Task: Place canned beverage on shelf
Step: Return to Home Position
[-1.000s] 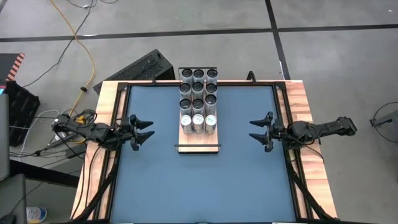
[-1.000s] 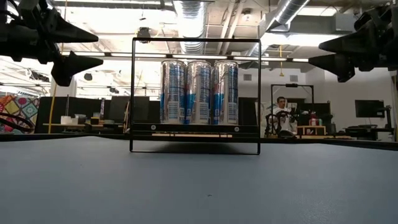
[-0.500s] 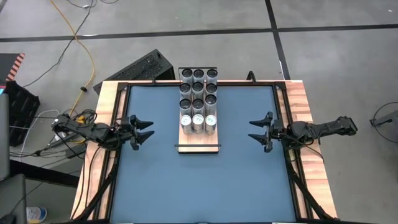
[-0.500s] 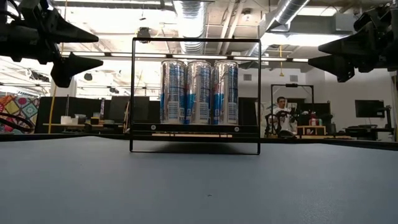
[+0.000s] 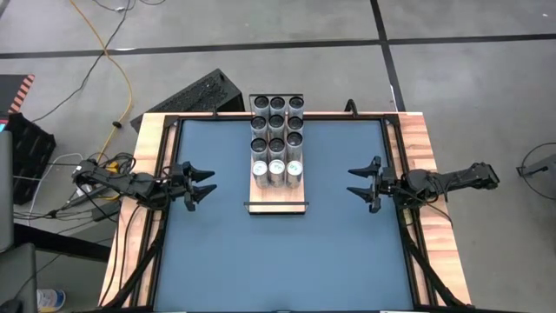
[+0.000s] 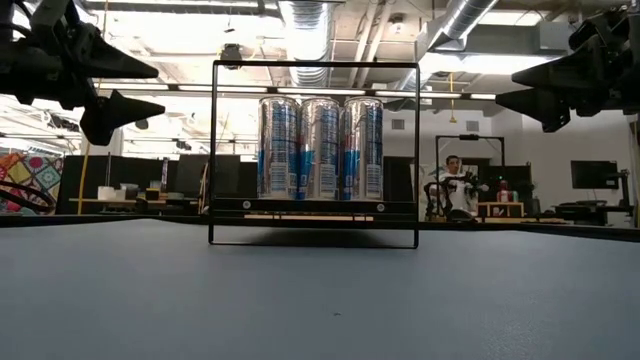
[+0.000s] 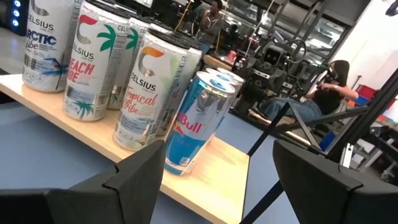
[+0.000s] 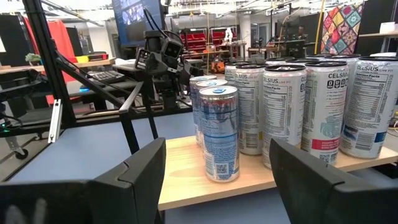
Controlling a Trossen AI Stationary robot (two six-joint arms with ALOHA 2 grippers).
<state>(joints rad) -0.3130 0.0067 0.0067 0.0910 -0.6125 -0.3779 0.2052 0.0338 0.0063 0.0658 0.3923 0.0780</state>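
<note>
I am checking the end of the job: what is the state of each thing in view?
Shelf: standing on the table, loaded.
Cans: all upright on the shelf, in rows of three.
Left gripper: jaws open, empty, left of the shelf.
Right gripper: jaws open, empty, right of the shelf.

Even, diffuse overhead light fills the high view: the blue bench (image 5: pixel 278 261) is flatly lit, with only a faint soft shadow beside the shelf (image 5: pixel 277 198). In the low view the ceiling lights (image 6: pixel 190 30) blow out to white glare, so the left tool (image 6: pixel 160 85) and right tool (image 6: pixel 505 88) read as black silhouettes. The backlit cans (image 6: pixel 320 148) carry vertical sheen, and a dark shadow lies under the shelf. Both wrist views are bright, with can tops glinting.
</note>
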